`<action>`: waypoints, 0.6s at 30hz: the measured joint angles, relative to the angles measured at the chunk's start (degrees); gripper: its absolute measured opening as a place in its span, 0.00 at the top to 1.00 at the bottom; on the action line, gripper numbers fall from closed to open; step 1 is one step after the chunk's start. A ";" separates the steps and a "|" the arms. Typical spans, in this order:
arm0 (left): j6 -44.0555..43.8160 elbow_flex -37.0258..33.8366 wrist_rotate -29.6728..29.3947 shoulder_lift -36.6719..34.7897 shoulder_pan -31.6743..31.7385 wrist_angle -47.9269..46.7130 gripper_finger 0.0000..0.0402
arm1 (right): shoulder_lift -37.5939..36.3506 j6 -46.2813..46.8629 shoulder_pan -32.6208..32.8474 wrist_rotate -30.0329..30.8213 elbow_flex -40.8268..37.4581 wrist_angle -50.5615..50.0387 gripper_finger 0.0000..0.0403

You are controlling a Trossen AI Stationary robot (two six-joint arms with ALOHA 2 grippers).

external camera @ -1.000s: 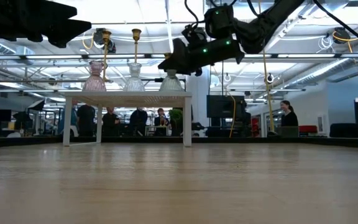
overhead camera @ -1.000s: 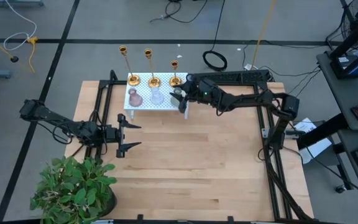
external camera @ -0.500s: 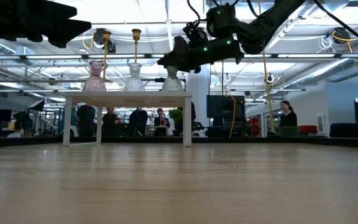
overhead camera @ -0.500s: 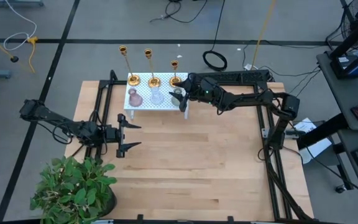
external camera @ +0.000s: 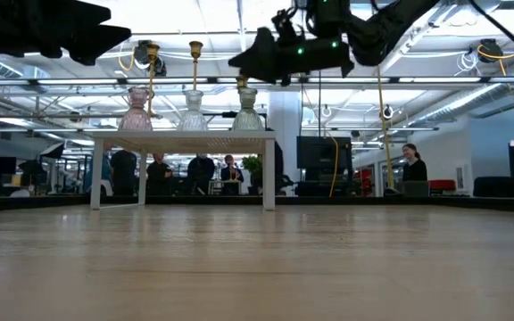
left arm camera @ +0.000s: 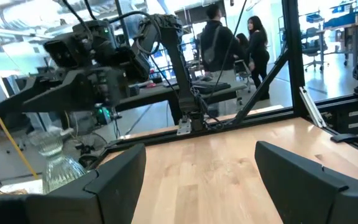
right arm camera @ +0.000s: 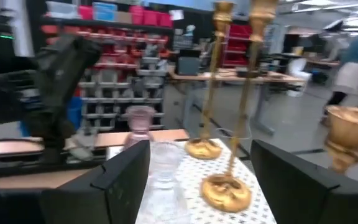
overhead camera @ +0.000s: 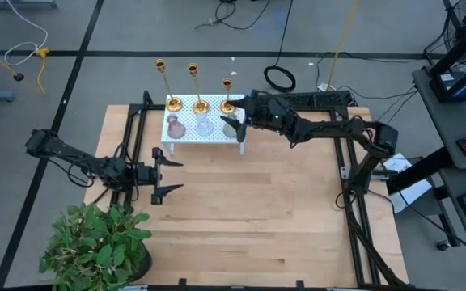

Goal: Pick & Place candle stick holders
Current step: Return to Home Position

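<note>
I see the candle stick holders [overhead camera: 201, 106] standing upright in a row along the back edge of the small white shelf [overhead camera: 217, 136], which sits at the far side of the counter [overhead camera: 257, 210]. There are three of them, gold. In the high view the tallest is at the shelf's left end and the shortest at its right end. In front of them on the same shelf stands a second row: a pink glass holder [external camera: 136, 111], a clear glass holder [external camera: 193, 111] and a green glass holder [external camera: 246, 113], each just before one gold stem. My right tool [overhead camera: 233, 124] hangs over the right end of the shelf, just above the green glass holder. Its fingers [right arm camera: 114, 180] are spread wide, and the right wrist view looks between them at the gold bases and the clear glass. My left tool [overhead camera: 171, 177] waits high over the left side of the counter, well apart from the shelf, and its fingers [left arm camera: 114, 180] are also spread wide. A potted plant [overhead camera: 95, 246] sits at the near left corner of the counter. In the low view people [external camera: 409, 165] stand in the room behind the shelf.
</note>
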 joint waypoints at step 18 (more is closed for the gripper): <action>2.15 3.23 -2.55 -2.42 -0.02 -0.39 0.56 | -28.84 -5.75 7.78 -6.29 -9.19 -32.40 0.72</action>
